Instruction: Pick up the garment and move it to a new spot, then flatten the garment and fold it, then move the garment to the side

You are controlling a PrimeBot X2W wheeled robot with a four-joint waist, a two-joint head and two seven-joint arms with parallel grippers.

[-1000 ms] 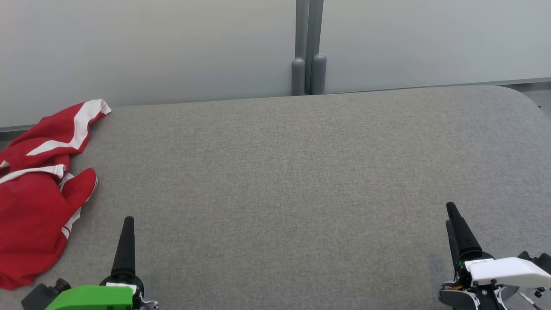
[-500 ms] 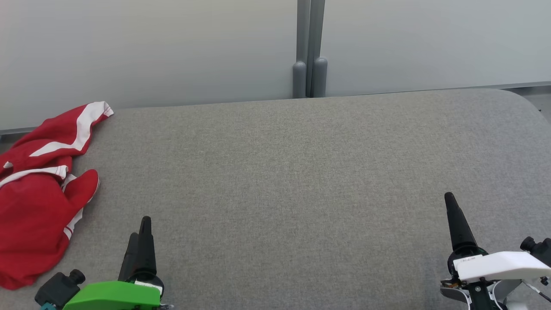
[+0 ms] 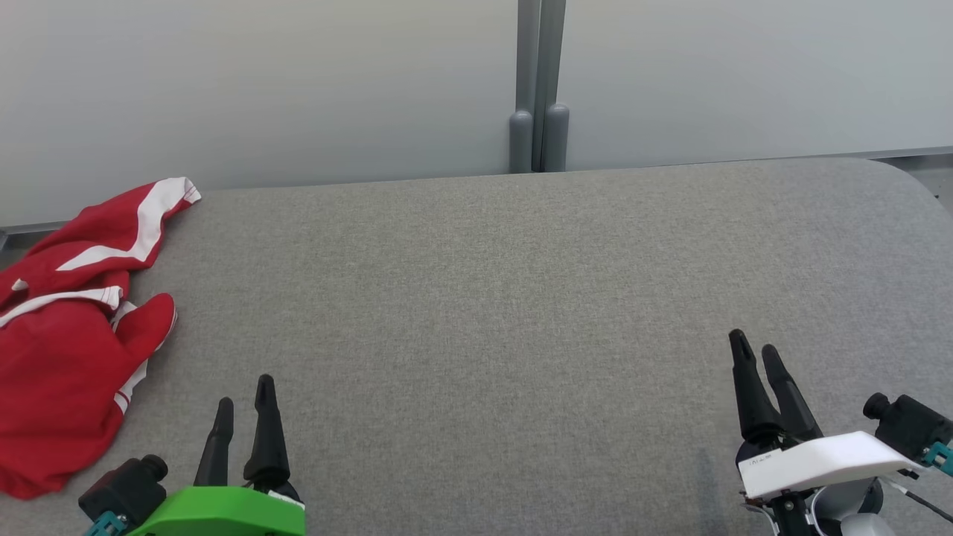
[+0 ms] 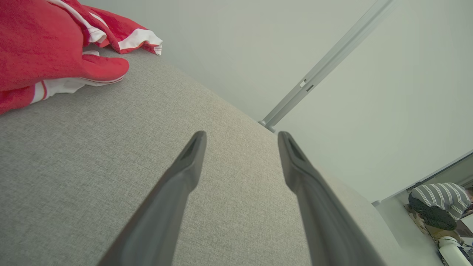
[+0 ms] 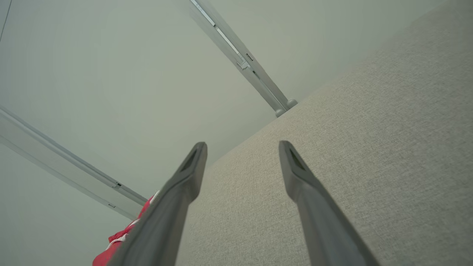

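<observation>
garment (image 3: 59,372) crumpled at frame's left edge on bench (image 3: 484,298), up-left of left jaws, not touching | long axis runs up-frame, striped end topmost | left jaws and right jaws spread, empty

The garment (image 3: 67,335) lies on the table (image 3: 484,298) at its left end, reaching from the table's far edge almost to its near edge. The left gripper (image 3: 244,394) is above the table's near edge, just right of the garment and apart from it. The right gripper (image 3: 753,345) is above the table's near edge toward its right end. A wall (image 3: 260,82) stands behind the table's far edge, with a post (image 3: 540,89) behind the table's middle. A person (image 4: 439,203) is past the table's right end
</observation>
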